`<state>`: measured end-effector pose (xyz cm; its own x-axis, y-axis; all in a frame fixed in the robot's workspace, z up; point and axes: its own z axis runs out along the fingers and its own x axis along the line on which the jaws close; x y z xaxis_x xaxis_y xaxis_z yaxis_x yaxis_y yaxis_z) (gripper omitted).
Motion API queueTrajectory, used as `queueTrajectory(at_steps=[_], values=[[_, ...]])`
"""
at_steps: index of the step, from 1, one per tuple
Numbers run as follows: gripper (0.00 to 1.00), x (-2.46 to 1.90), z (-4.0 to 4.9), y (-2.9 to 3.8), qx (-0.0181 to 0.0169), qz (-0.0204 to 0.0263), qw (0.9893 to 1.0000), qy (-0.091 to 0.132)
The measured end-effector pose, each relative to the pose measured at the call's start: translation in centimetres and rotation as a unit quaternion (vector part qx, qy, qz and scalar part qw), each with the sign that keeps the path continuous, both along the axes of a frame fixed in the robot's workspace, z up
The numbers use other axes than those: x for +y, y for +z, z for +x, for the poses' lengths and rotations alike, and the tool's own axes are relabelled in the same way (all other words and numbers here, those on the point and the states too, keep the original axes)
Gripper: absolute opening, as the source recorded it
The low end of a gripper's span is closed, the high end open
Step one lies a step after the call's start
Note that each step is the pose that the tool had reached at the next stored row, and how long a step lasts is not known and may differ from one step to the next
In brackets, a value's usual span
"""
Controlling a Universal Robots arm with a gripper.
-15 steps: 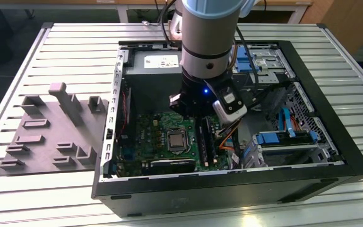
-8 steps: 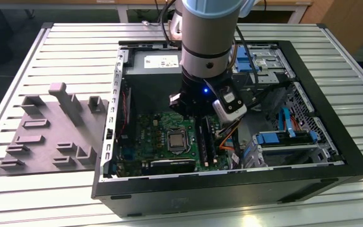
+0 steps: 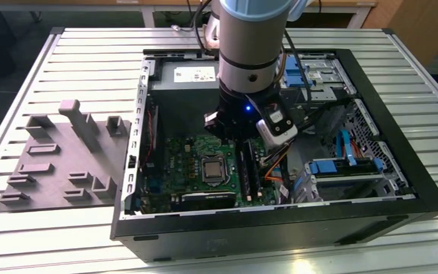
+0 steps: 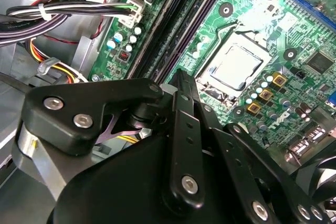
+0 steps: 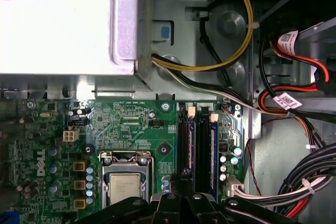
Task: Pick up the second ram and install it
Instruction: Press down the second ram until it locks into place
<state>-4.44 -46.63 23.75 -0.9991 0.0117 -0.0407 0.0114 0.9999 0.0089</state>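
Locate the gripper [image 4: 179,77] low inside the computer case [image 3: 401,200], tips drawn narrow with nothing visibly clamped between them, over the memory slots [image 5: 206,145] beside the processor [image 5: 125,187]. Read the second ram [image 5: 185,140] as probably the dark stick standing in the slot under the tips; seating depth not discernible. Treat as light, stiff, thin and fragile. Handle by the long top edge or short ends, never chips or contacts.

The black gripper [image 4: 181,85] hangs over the green motherboard [image 4: 294,40], beside its silver processor [image 4: 236,66] and bundled cables [image 4: 68,14].
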Motion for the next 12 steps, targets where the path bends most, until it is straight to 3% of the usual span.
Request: queueTrajectory(at_steps=[12], values=[[0.11, 0.27, 0.00, -0.01, 0.0000, 0.0001, 1.0000, 0.000]])
